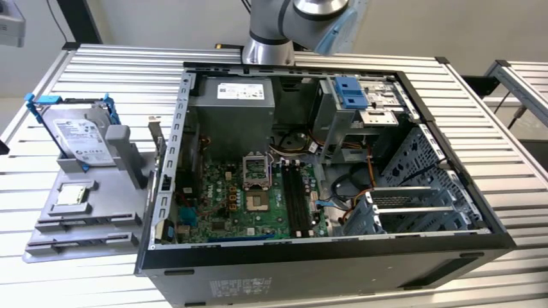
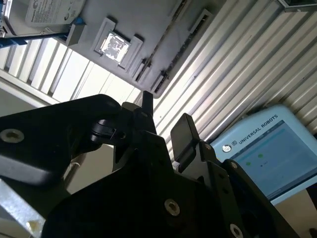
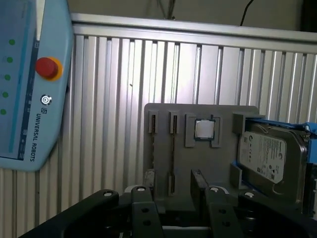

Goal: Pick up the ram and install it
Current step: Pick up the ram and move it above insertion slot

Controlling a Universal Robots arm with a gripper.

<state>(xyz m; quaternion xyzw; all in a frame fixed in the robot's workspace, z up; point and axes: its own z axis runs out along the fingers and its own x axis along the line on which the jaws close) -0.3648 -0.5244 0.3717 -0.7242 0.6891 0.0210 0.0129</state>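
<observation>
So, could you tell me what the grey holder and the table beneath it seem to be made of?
The grey holder looks like matte plastic, possibly printed: even dull grey, blocky slots. The table looks like bare aluminium: silvery ribbed slats with a soft sheen, though painted steel cannot be excluded.

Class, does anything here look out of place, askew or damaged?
Nothing stands out. The hard drive stands in the gray holder, the processor chip lies flat in its recess, and the computer case looks intact.
</observation>
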